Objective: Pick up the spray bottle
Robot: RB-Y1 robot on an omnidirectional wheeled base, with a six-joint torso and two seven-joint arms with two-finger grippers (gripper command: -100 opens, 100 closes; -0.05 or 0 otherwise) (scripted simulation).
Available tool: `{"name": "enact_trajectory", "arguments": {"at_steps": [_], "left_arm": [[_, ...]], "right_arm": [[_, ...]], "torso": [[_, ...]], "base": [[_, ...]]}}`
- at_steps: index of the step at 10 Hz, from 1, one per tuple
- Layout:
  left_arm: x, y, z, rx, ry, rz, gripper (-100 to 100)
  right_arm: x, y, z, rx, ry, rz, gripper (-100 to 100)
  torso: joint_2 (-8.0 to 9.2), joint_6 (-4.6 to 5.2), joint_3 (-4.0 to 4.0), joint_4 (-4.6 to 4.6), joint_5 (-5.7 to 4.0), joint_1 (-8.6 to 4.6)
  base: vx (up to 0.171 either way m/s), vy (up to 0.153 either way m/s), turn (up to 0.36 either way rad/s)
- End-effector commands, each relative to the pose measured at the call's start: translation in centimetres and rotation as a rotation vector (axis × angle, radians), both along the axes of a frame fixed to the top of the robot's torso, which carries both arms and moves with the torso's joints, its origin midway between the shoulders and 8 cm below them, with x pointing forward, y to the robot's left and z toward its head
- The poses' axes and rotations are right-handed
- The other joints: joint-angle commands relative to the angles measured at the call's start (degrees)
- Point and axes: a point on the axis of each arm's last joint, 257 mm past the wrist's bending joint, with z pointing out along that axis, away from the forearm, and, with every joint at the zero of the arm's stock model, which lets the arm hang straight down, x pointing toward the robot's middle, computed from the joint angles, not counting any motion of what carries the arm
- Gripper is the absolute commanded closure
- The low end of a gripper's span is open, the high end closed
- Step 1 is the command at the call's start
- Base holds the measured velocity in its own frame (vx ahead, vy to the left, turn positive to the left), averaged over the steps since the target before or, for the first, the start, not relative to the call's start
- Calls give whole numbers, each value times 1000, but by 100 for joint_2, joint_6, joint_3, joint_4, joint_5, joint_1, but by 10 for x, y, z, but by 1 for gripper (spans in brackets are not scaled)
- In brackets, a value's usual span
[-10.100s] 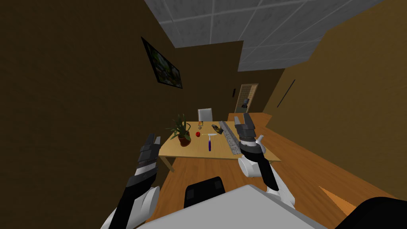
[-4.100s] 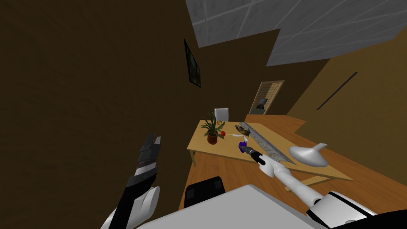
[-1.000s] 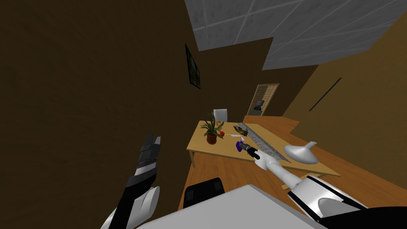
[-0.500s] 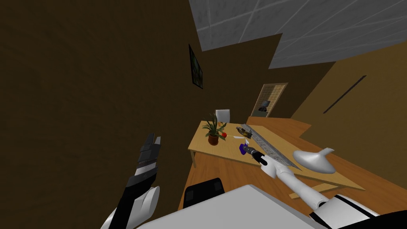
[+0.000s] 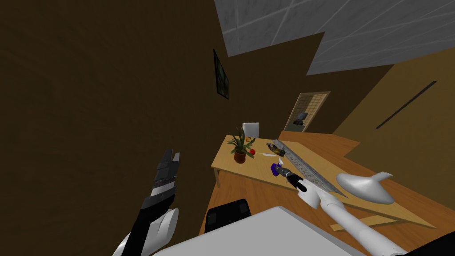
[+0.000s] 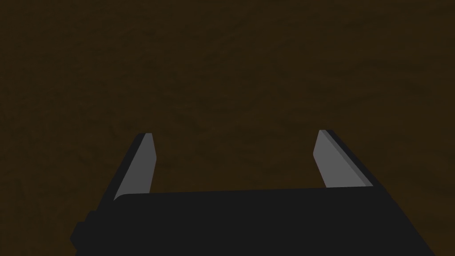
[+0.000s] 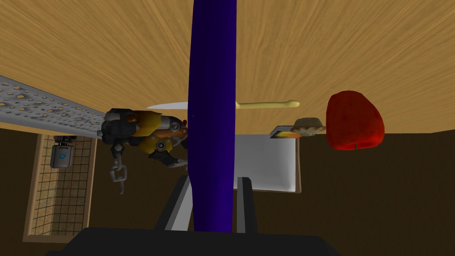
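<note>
The dark blue spray bottle is clamped at its sides by the right gripper over the wooden table. The grasp is judged done, and only a clear lift may be left. The left gripper is held raised and spread apart. No label or writing can be read.

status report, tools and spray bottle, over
Right tool shut on the purple spray bottle, at the wooden table. Left tool open, idle at my left side. Yellow-black toy well behind the bottle; red object apart.
</note>
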Motion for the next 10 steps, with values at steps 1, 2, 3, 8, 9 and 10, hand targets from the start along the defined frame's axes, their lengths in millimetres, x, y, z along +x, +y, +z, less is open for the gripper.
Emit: {"name": "enact_trajectory", "arguments": {"at_steps": [1, 2, 3, 8, 9, 10], "left_arm": [[0, 0, 0, 0, 0, 0, 0], [0, 0, 0, 0, 0, 0, 0], [0, 0, 0, 0, 0, 0, 0], [0, -1, -1, -1, 1, -2, 0], [0, -1, -1, -1, 1, -2, 0], [0, -1, -1, -1, 1, -2, 0]], "right_arm": [[-15, -6, 3, -7, 10, -17, 100], [-19, 1, 4, -2, 9, -1, 100], [-31, -10, 13, -14, 6, -35, 100], [-56, -4, 24, -16, 9, -31, 100], [-57, -7, 22, -19, 15, -40, 100], [-57, -7, 22, -19, 14, -39, 0]], "torso": [[0, 0, 0, 0, 0, 0], [1, 4, 0, -1, 2, 1], [4, 7, 1, -2, 0, 4], [-2, -7, 0, 3, 7, 20], [1, -7, 2, 3, 5, 25], [2, -9, 3, 4, 5, 27]], "base": [[20, -13, 104], [14, -9, -7], [20, -5, 142], [17, -12, 58], [0, 0, 0], [0, 0, 0]]}}
